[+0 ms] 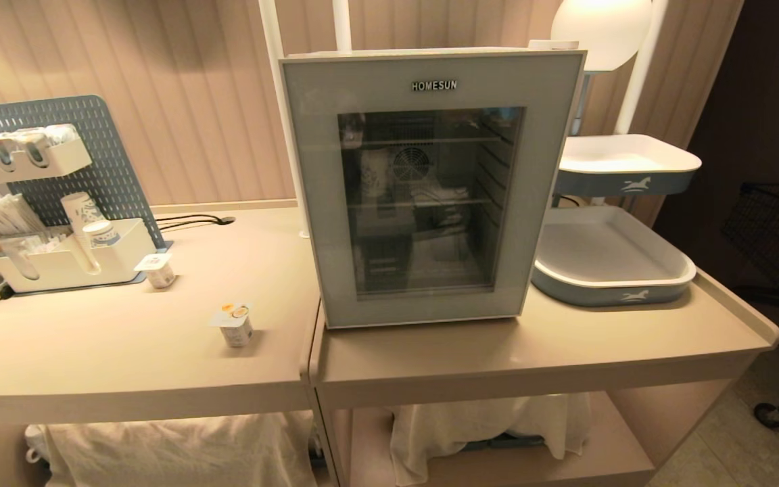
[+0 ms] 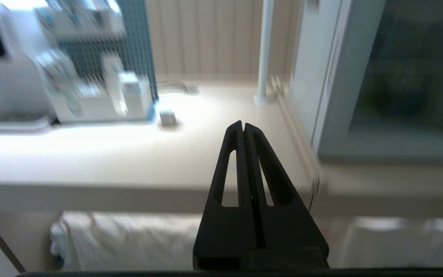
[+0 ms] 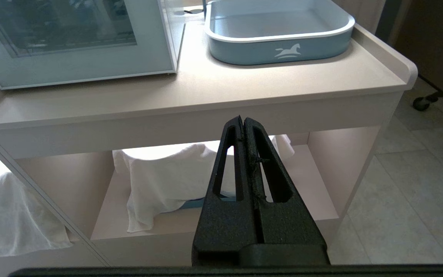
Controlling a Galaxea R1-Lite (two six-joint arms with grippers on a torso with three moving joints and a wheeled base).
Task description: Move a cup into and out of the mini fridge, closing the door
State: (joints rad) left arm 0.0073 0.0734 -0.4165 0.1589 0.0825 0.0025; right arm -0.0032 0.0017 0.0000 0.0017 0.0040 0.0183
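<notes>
The cup [image 1: 235,326] is seen upright on the surface [image 1: 126,352], left of the mini fridge [image 1: 430,186], whose door [image 1: 308,203] is closed. Both the left end effector [image 2: 243,125] and right end effector [image 3: 243,119] are pressed closed, empty.

A: Was there open counter [image 1: 126,352] around the cup [image 1: 235,326]?

B: Yes. It stood alone on bare surface, with open counter toward the front edge and on both sides. A second small tub [image 1: 157,270] sat farther back, touching the white organizer [image 1: 65,260], which walled off the rear left corner with its pegboard [image 1: 92,155].

A: And toward the mini fridge [image 1: 430,182]?

B: Its side rose just to the right of the cup, and the door [image 1: 423,304] was flush shut, so the shelves were blocked. To the fridge's right, a blue tray [image 1: 612,287] filled the counter, with a second tray [image 1: 626,172] above it.

A: The grippers?

B: The left gripper [image 2: 243,124] and right gripper [image 3: 243,118], both closed, hung before the counter's front edge.
</notes>
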